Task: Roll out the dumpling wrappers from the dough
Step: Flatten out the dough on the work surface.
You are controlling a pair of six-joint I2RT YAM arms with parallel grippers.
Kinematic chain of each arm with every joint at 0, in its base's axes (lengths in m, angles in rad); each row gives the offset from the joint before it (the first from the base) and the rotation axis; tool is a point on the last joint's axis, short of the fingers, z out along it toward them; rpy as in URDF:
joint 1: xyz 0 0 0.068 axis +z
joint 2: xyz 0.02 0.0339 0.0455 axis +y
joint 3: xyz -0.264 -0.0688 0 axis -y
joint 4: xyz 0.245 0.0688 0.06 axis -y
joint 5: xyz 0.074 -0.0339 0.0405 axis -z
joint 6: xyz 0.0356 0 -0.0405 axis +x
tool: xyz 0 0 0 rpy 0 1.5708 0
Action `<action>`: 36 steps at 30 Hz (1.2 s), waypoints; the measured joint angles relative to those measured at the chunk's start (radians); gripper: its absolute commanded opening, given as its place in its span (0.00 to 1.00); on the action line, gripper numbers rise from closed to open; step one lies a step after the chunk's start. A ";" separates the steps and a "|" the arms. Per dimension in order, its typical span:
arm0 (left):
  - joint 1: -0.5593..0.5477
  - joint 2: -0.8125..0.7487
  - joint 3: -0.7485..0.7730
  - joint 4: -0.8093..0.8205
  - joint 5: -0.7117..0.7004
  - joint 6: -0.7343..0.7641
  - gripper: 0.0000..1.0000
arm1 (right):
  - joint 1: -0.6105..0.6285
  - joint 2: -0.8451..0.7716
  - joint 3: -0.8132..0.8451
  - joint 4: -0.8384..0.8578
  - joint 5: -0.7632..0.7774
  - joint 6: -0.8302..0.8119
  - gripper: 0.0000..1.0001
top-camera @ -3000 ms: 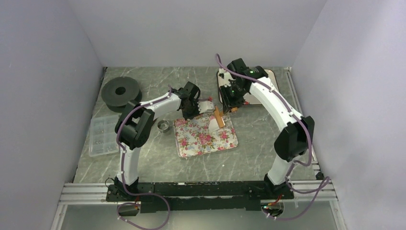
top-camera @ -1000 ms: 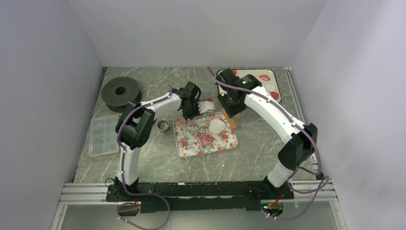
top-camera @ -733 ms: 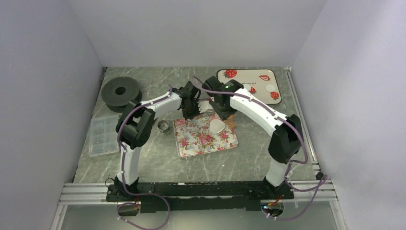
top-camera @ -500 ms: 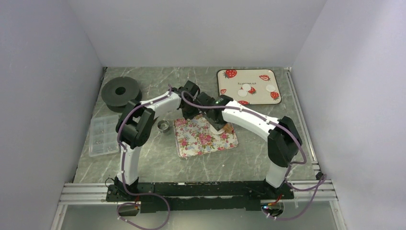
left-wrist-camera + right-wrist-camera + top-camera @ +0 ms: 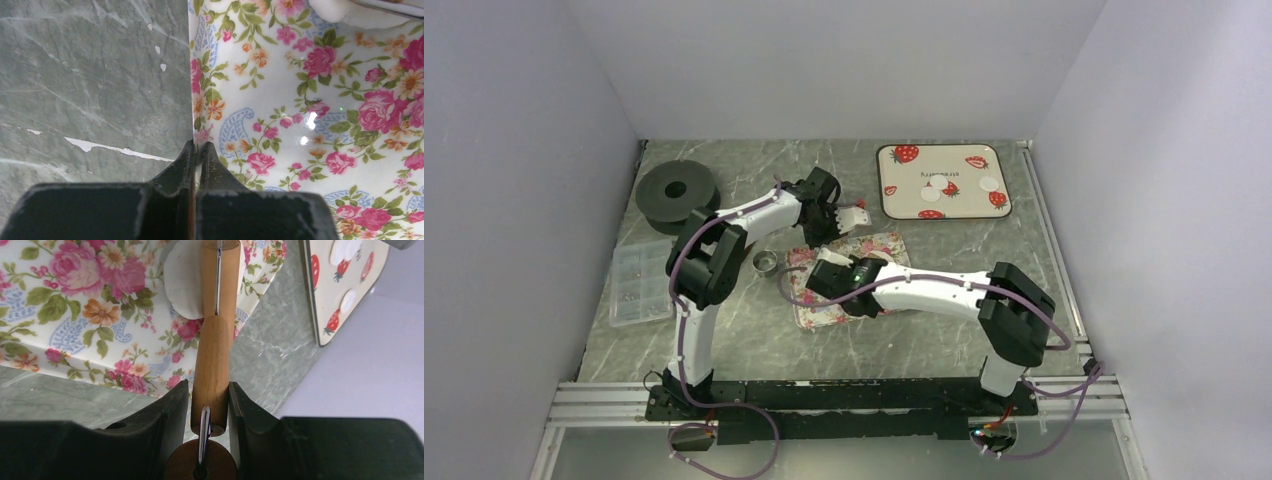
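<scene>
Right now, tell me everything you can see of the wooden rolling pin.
The rolling pin is light-brown wood: a rounded handle with thin metal brackets at both ends, each leading to a wooden roller. The right gripper is shut on the handle. The far roller lies across a white piece of dough on the floral tray, apparently touching it.

I see a booth of plain, pale lilac walls: a back wall [image 5: 844, 60], a left wall [image 5: 514, 200] and a right wall [image 5: 1164, 200]. The surface [image 5: 744, 345] is grey-green, stone-patterned with white veins, and in my left wrist view it shows pale scuffs. An aluminium rail [image 5: 604, 400] runs along its near edge. The light is soft and even.
</scene>
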State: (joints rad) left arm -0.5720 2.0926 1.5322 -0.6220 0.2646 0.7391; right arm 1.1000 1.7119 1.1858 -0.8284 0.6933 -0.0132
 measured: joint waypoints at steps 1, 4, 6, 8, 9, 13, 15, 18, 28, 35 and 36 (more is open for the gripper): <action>0.000 0.000 0.000 0.000 0.000 0.000 0.00 | 0.009 -0.001 -0.009 0.007 0.010 -0.005 0.00; 0.000 0.000 0.000 0.000 0.000 0.000 0.00 | 0.016 -0.002 -0.032 0.039 0.035 -0.041 0.00; 0.000 0.000 0.000 0.000 0.000 0.000 0.00 | 0.016 0.015 -0.026 0.047 0.048 -0.080 0.00; 0.000 0.000 0.000 0.000 0.000 0.000 0.00 | 0.016 0.046 -0.010 0.049 0.072 -0.117 0.00; 0.000 0.000 0.000 0.000 0.000 0.000 0.00 | 0.016 0.071 0.004 0.049 0.092 -0.136 0.00; 0.000 0.000 0.000 0.000 0.000 0.000 0.00 | 0.021 0.108 0.017 0.060 0.130 -0.170 0.00; 0.000 0.000 0.000 0.000 0.000 0.000 0.00 | 0.037 0.100 -0.008 0.075 0.142 -0.172 0.00; 0.000 0.002 0.003 -0.003 0.000 0.000 0.00 | 0.092 0.069 -0.066 0.089 0.158 -0.163 0.00; 0.000 0.005 0.006 -0.006 0.000 0.000 0.00 | 0.098 0.039 -0.074 0.090 0.128 -0.171 0.00; 0.001 0.006 0.008 -0.008 0.000 0.000 0.00 | 0.068 0.039 -0.083 0.145 0.123 -0.176 0.00; 0.001 0.006 0.008 -0.008 0.000 0.000 0.00 | 0.084 0.037 -0.094 0.144 0.130 -0.169 0.00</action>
State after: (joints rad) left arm -0.5713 2.0983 1.5406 -0.6304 0.2646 0.7391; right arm 1.1839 1.7485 1.0920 -0.6846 0.8238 -0.1818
